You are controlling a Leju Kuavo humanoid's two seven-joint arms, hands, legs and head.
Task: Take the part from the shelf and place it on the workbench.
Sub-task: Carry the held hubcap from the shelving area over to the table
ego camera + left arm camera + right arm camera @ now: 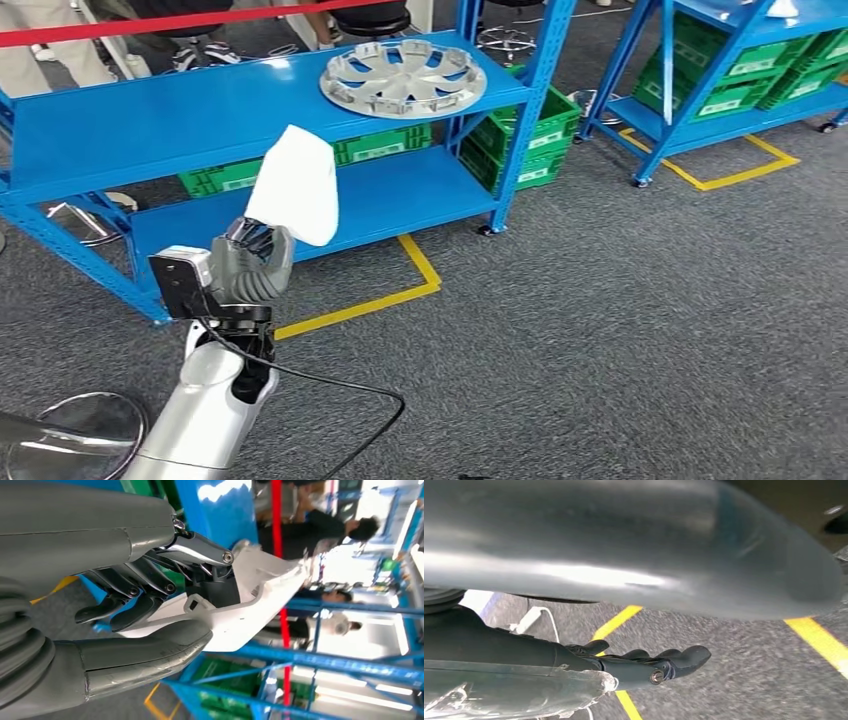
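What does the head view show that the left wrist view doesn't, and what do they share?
Head view alone: the silver hubcap lying on the blue shelf's top level. Left wrist view alone: the underside of the white part, with a small clip, and the dark fingers curled against it. Both: the left hand holding the white part clear of the shelf.
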